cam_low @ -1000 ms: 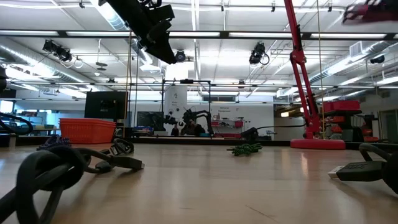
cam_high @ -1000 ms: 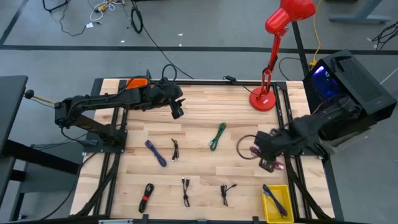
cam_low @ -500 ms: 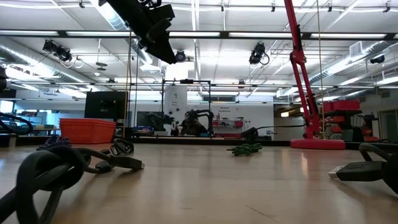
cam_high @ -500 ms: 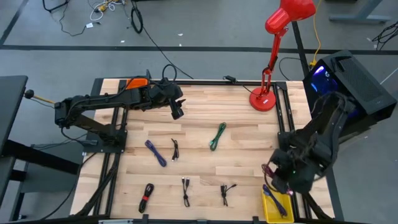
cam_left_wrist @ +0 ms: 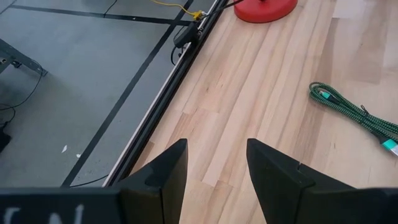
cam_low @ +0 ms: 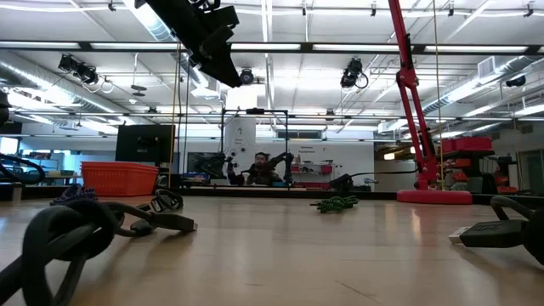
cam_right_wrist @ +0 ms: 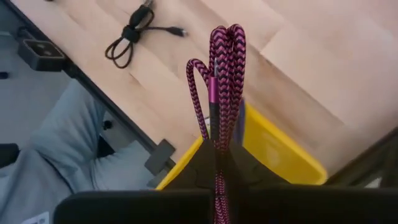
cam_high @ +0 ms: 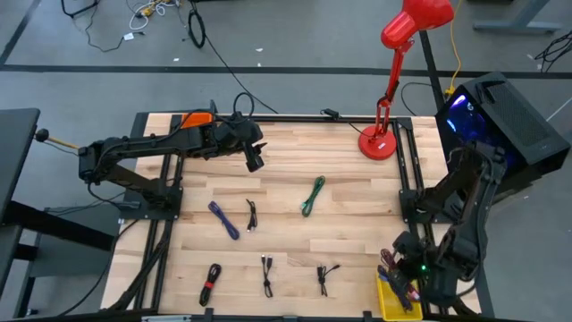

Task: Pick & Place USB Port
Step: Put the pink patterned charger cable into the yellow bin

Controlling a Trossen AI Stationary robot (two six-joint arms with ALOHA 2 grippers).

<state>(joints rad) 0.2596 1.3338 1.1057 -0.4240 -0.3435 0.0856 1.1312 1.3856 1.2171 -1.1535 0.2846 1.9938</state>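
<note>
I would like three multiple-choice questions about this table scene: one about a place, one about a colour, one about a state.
1. Where is the yellow bin?
A. beside the red lamp
B. at the table's near right corner
C. under the left gripper

2. What colour is the cable in the right gripper?
A. green
B. black
C. magenta

3. How does the left gripper stand?
A. open, empty
B. shut on a cable
C. shut, empty

Key: 1 B, the high view shows it there. 2 C, the right wrist view shows the magenta braid. 3 A, its fingers stand apart over bare wood.

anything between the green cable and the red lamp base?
Nothing: bare wood between green cable and red lamp base, per the high view.
</note>
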